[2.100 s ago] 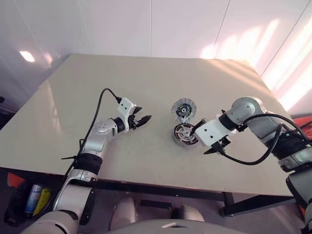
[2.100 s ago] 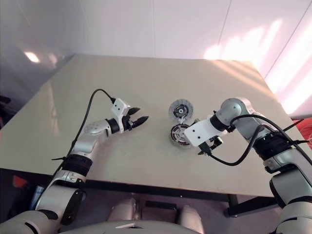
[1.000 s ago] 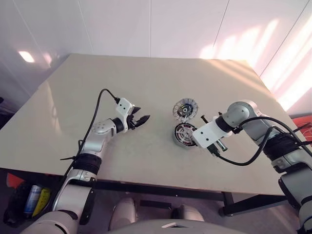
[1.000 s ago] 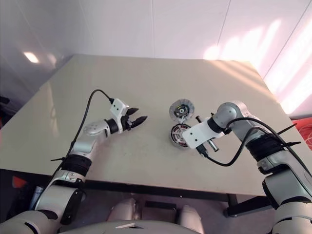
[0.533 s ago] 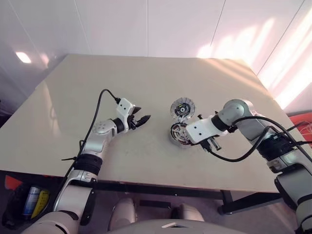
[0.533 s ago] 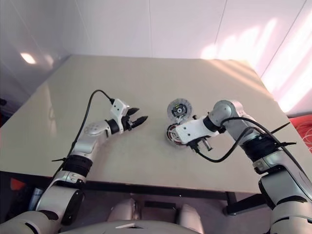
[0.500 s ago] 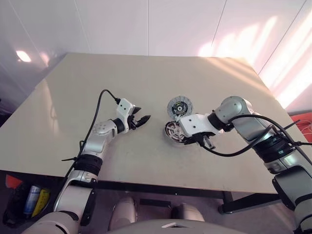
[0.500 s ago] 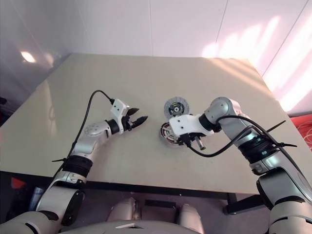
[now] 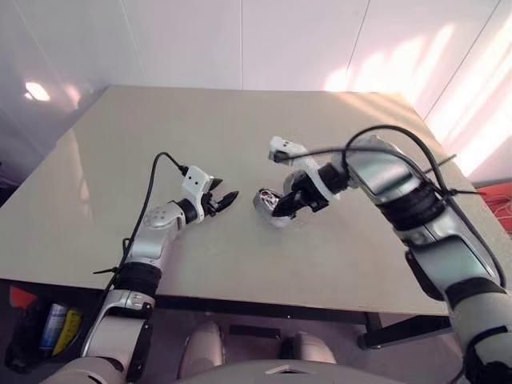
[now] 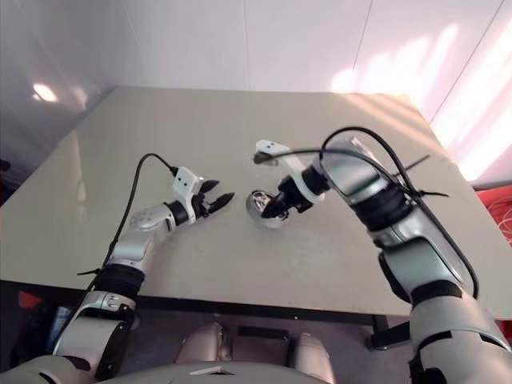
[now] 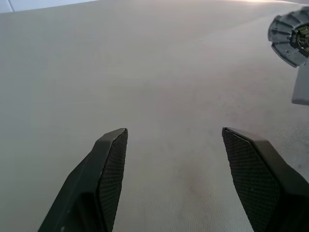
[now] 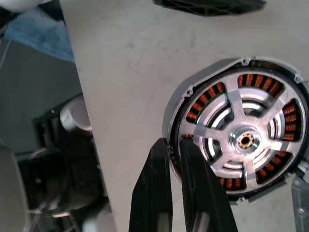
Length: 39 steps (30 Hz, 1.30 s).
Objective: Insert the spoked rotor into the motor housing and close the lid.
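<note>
The right hand has its fingers pinched on the rim of the motor housing at frame centre; the spoked rotor sits inside it. The left hand hovers wide open, centre-left over the worktop, holding nothing. The lid lies at the left wrist view's upper right.

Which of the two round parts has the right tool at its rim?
The motor housing, showing copper windings; the finned grey lid has none.

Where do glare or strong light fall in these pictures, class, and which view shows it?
Left eye view: sunlight streaks the wall and brightens the table at its far right corner. Right wrist view: the spoked rotor gleams inside the motor housing.
</note>
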{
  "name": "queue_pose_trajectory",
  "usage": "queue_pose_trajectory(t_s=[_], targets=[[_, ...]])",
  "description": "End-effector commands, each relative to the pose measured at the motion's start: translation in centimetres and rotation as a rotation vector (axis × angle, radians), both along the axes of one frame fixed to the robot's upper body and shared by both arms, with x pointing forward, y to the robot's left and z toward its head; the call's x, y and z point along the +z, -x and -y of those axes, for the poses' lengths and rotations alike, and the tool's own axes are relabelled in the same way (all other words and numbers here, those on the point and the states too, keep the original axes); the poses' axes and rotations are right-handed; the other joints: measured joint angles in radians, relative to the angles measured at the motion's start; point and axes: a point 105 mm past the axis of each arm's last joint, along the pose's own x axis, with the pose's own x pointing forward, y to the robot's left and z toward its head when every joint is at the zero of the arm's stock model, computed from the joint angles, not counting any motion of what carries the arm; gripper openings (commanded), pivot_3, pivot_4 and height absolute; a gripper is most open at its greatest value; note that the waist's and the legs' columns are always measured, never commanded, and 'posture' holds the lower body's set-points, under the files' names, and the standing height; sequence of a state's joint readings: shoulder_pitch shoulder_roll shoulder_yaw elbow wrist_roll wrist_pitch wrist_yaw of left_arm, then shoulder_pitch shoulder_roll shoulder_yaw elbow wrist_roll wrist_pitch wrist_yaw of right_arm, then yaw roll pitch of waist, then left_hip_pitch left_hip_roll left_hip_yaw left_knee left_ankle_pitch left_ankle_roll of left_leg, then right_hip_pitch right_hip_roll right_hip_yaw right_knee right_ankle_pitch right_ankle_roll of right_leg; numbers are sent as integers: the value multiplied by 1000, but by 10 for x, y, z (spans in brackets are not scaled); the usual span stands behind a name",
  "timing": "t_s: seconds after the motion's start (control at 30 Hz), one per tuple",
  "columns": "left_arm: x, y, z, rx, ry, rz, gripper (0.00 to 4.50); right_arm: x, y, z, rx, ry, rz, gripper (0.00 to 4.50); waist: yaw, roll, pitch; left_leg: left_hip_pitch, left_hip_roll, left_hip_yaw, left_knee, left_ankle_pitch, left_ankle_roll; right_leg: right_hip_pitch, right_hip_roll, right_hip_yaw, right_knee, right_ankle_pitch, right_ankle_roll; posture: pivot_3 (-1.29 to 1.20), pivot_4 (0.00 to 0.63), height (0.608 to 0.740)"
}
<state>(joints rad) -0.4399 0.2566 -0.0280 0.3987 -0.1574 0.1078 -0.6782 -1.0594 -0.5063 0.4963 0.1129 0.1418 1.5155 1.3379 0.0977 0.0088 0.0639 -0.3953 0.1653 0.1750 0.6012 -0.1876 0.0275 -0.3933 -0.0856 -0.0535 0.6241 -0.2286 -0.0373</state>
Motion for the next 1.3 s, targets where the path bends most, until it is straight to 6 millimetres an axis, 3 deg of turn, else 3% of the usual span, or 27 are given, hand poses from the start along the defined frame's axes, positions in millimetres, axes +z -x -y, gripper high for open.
queue_pose_trajectory(t_s=[0.03,0.17,0.43,0.77,1.03,1.2,1.3], targets=[[18,-1,-6,19,8,65,3337,16,-20,-5,-168,-12,-32,15,2,0,0,0,0,0,0,2,-3,0,0,0,0,0,0,0,0,740],[23,2,-11,41,3,76,3337,5,-38,-11,-310,38,-48,15,6,-1,1,-1,0,0,-3,4,-7,-2,0,0,-1,0,0,0,0,740],[29,5,-16,64,-4,76,3337,1,-40,-31,-367,45,-92,15,1,0,2,-2,1,0,-6,5,-10,-5,2,0,-1,0,0,0,0,740],[31,7,-18,79,-6,73,3337,11,-34,-54,-385,-31,-134,15,-2,0,2,-3,1,0,-8,6,-13,-7,3,0,-1,0,0,0,0,740],[29,5,-19,83,-8,73,3337,15,-24,-56,-341,-41,-71,2674,1,0,2,-4,3,0,-8,7,-15,-9,6,0,-1,2,3,0,0,740],[27,3,-19,81,-9,72,3337,34,-27,-60,-351,-81,-31,4363,1,0,2,-4,4,0,-8,9,-17,-8,6,0,0,2,1,0,0,740],[25,2,-20,80,-8,70,3337,73,-34,-66,-358,-190,60,4363,0,0,2,-5,4,0,-8,9,-18,-9,6,0,0,2,2,0,0,740]])
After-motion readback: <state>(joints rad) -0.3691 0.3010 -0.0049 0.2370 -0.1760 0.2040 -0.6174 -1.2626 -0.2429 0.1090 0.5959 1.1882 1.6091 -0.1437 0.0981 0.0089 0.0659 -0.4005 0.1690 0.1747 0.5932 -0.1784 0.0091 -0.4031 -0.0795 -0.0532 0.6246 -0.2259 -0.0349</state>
